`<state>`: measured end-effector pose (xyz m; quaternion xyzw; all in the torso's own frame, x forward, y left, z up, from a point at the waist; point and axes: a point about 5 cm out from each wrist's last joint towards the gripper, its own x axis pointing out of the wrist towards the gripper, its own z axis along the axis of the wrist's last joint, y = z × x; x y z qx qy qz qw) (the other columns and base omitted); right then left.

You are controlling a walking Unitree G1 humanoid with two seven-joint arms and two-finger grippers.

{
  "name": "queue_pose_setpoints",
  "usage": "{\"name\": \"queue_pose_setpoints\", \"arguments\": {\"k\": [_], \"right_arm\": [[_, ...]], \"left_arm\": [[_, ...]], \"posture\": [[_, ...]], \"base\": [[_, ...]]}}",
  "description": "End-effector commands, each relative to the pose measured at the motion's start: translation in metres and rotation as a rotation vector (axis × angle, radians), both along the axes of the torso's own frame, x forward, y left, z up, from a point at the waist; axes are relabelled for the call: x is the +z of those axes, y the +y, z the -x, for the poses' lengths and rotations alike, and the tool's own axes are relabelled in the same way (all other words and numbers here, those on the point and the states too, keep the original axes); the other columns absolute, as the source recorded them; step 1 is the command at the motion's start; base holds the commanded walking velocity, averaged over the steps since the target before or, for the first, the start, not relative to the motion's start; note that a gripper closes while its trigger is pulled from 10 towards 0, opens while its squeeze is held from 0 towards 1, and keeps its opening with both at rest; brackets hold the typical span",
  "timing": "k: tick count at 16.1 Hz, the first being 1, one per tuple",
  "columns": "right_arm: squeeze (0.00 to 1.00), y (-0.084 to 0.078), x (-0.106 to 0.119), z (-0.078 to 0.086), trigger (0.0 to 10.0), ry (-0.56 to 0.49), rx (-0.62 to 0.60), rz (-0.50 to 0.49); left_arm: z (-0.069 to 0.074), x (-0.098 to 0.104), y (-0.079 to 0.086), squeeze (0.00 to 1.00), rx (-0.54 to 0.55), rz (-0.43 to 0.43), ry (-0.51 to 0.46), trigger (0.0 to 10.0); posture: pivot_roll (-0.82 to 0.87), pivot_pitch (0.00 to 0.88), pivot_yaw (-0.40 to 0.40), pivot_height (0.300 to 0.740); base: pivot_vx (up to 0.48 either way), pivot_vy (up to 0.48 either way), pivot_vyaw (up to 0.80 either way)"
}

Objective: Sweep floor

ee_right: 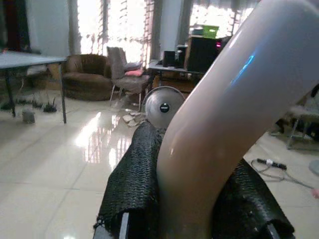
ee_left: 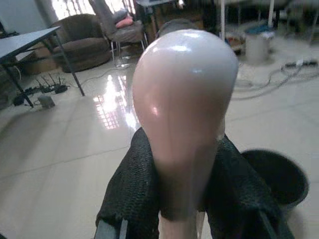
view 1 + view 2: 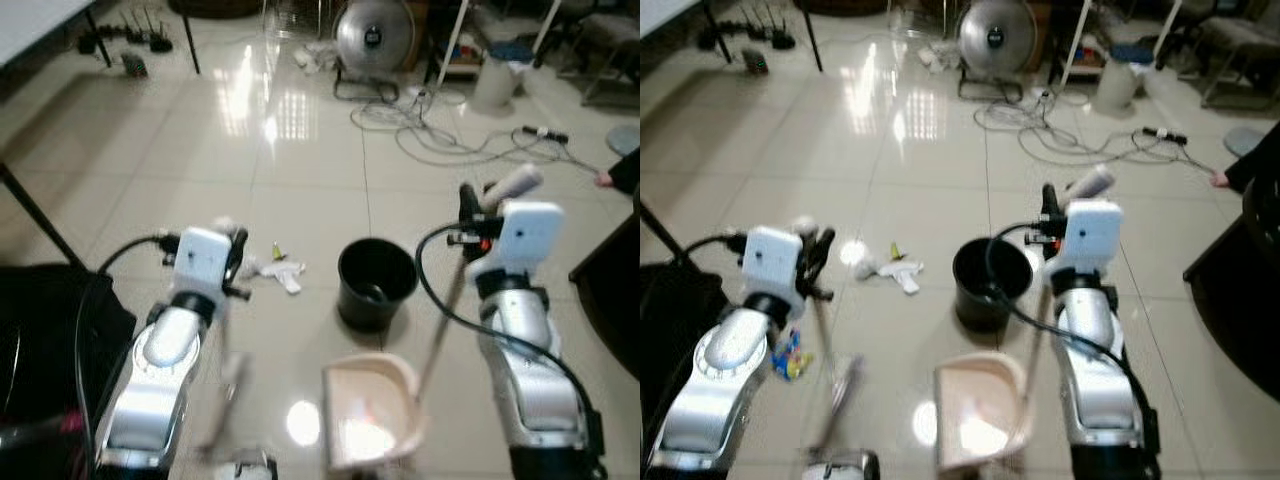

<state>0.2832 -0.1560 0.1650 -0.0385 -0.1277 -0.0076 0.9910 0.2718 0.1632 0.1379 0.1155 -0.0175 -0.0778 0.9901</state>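
The left gripper [image 2: 179, 199] is clamped on the rounded top of the broom handle [image 2: 184, 99] — black fingers [image 2: 132, 189] pressed to either side of the pale shaft. The right gripper [image 1: 194, 199] pinches the bent grip of the dustpan handle [image 1: 234, 99] the same way.

Key relation: the litter — crumpled white paper scraps [image 3: 278, 270] w/ a small yellow-green bit — lies on the tile floor [image 3: 300, 150] ahead of the left gripper and a little toward the robot's right, just beside the black bucket [image 3: 376, 283]. The broom shaft [image 3: 825, 340] runs down and back toward the robot, so the broom head [image 3: 840, 385] sits nearer the robot than the scraps; a colourful wrapper [image 3: 790, 358] lies close to it. The left arm is the nearer one to the scraps. The pale dustpan [image 3: 370, 415] rests on the floor directly in front of the robot, nearer than the bucket, open side facing away from the litter's side as far as can be told — blurred.

Judgement: next stroke prob. needs the broom head carried out past the scraps, then drawn back toward the pan.

Writing: none legible; the floor fan [image 3: 374, 36] has a dark hub badge, too small to read.
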Motion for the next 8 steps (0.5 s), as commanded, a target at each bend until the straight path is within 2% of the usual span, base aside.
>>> {"name": "queue_pose_setpoints", "arguments": {"k": [1, 3, 8], "right_arm": [[0.0, 0.0127, 0.0083, -0.0024, 10.0, -0.036, 0.054, 0.046], [0.0, 0.0207, 0.0064, -0.0023, 10.0, -0.031, 0.095, 0.058], [0.0, 0.022, 0.0052, -0.0035, 10.0, -0.031, 0.104, 0.067]], "left_arm": [[0.0002, 0.0185, 0.0052, 0.0, 0.021, -0.037, -0.095, 10.0], [0.0014, 0.0213, 0.0066, 0.0, 0.036, -0.041, -0.099, 10.0], [0.0014, 0.0218, 0.0057, 0.0, 0.038, -0.041, -0.096, 10.0]], "posture": [[0.15, 0.103, -0.042, 0.74], [0.16, 0.102, -0.043, 0.74], [0.17, 0.1, -0.043, 0.74]], "base": [[0.0, 0.0, 0.8], [0.268, 0.0, 0.8], [0.304, 0.0, 0.8]]}}
